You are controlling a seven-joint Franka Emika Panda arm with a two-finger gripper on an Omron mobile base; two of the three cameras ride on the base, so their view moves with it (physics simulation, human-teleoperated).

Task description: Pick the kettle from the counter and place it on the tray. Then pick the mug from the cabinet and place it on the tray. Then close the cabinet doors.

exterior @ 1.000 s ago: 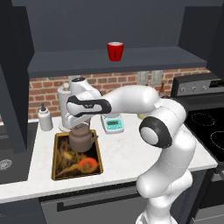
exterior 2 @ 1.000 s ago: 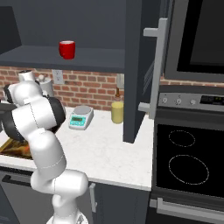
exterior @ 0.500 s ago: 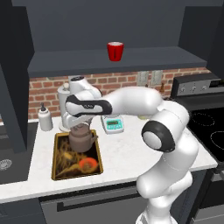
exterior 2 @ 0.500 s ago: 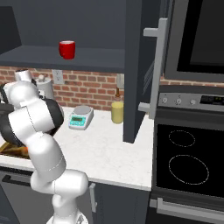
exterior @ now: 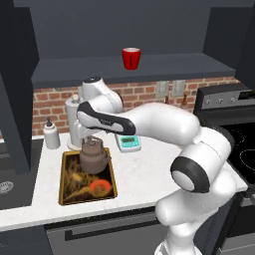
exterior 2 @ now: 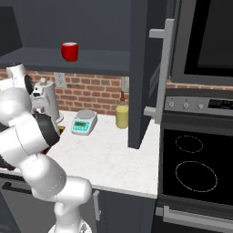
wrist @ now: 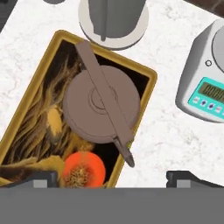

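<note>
Since the earlier pictures, the end effector [exterior: 93,137] has let go and lifted a little off the kettle [exterior: 93,157].

From the left base camera, the brown kettle sits on the black and gold tray [exterior: 66,194] at the middle left. The tray lies on the white desk [exterior: 139,172]. The red mug [exterior: 131,58] stands on the cabinet [exterior: 124,67] shelf at the top middle. A white and teal scale [exterior: 129,143] sits just right of the kettle.

From the right base camera, the mug [exterior 2: 69,51] is at the upper left on the shelf. An open cabinet door [exterior 2: 143,73] hangs in the middle. The scale [exterior 2: 83,122] and a yellow jar [exterior 2: 121,116] stand on the desk [exterior 2: 113,159].

From the hand camera, the kettle [wrist: 100,109] sits in the tray [wrist: 144,76] at the middle. The two fingertips [wrist: 41,178] are spread wide at the bottom, holding nothing.
</note>
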